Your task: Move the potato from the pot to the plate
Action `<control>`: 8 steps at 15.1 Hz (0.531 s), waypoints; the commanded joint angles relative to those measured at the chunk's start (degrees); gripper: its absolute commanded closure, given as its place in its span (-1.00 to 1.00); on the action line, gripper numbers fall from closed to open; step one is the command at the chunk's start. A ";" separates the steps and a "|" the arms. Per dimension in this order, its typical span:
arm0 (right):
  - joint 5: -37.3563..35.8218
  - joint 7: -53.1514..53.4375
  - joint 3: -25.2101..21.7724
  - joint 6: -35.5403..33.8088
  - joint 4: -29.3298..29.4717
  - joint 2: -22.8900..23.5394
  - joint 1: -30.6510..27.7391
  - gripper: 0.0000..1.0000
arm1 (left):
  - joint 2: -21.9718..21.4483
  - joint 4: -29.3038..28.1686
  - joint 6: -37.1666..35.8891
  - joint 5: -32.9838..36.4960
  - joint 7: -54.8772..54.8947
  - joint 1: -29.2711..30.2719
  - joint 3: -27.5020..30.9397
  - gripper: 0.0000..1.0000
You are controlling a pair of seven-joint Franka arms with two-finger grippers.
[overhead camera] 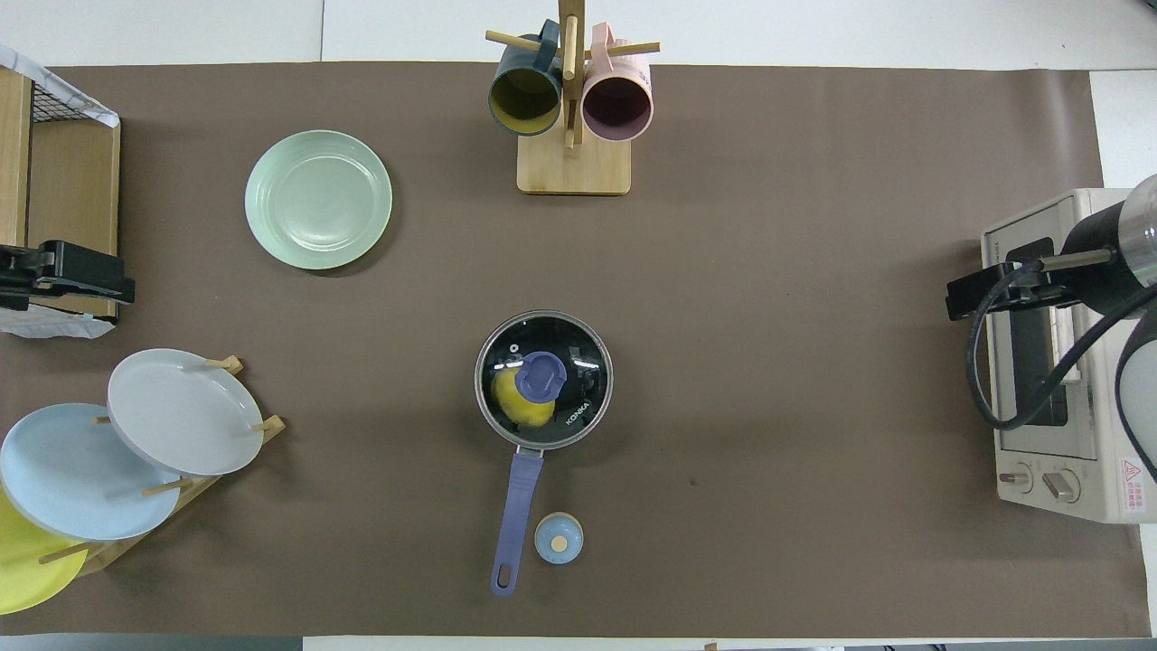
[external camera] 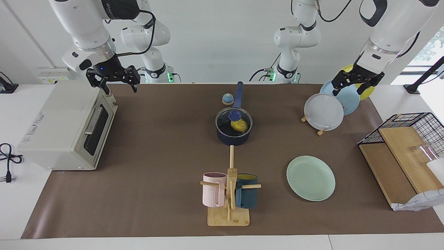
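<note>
A: While the small bright yellow oval potato (external camera: 239,125) sits inside the dark navy round saucepan (external camera: 233,138), under its clear glass lid with the blue knob (external camera: 235,114), we have nothing to lift out, so which of our grippers is better placed for that lid?

B: We judge neither has much of an edge. Our right gripper (external camera: 113,78) hangs over the top corner of the cream toaster oven (external camera: 66,128), at the right arm's end of the table, jaws spread and holding nothing. Our left gripper (external camera: 354,82) hangs near the wooden rack of grey-white, light blue and yellow plates (external camera: 324,111), also spread and empty. The saucepan stands in the middle between them, well apart from both.

A: And the pale mint green round plate (external camera: 310,177)?

B: It lies farther from us than the saucepan and toward the left arm's end, so we think the left arm suits the carry.

A: How does the saucepan lie?

B: Its long blue handle (overhead camera: 516,520) points straight back at us, with a small blue round bell (overhead camera: 559,538) just beside it. From above, the potato lies off centre in the pan, partly under the knob, toward the left arm's end. We would come down on the knob from above first
</note>
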 commanded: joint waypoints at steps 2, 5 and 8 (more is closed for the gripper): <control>1.68 -1.23 0.80 3.63 -0.80 1.81 0.64 -1.00 | -0.58 -0.11 -0.88 -0.40 -0.29 0.53 -0.36 -1.00; 3.62 1.83 1.33 3.45 2.72 5.07 5.90 -1.00 | -0.58 -0.11 -0.88 -0.40 -0.29 0.53 -0.36 -1.00; 3.71 10.97 1.51 2.58 6.57 8.75 11.27 -1.00 | -0.58 -0.11 -0.88 -0.40 -0.29 0.53 -0.36 -1.00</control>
